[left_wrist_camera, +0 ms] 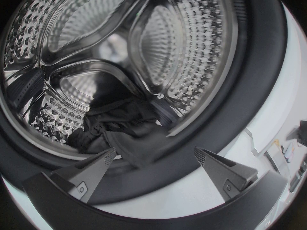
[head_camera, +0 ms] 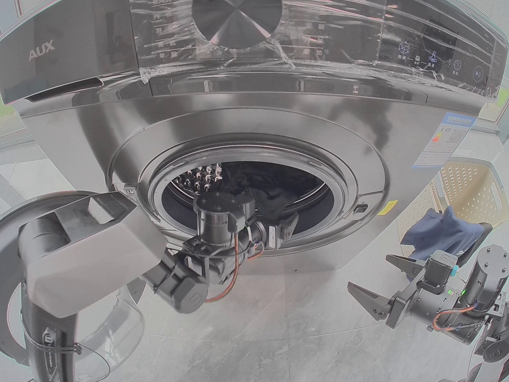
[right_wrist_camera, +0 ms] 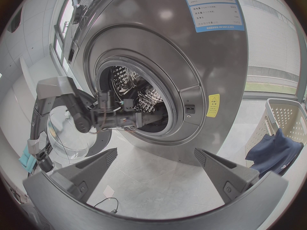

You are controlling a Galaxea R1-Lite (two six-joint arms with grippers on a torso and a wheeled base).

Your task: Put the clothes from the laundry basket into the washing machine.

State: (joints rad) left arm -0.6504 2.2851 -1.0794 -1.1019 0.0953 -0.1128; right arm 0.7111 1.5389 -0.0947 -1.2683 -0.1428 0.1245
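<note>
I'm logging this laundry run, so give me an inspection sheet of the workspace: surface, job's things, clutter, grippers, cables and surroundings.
Surface: grey tiled floor.
Job's things: washing machine open; dark garment in the drum, edge at the door seal; blue garment draped over the laundry basket rim.
Clutter: white scrap on the floor.
Grippers: left gripper at the drum mouth, jaws open, empty; right gripper over the floor near the basket, jaws open, empty.
Cables: orange cable on the left arm; dark cable on the floor.
Surroundings: windows beyond the machine.
</note>
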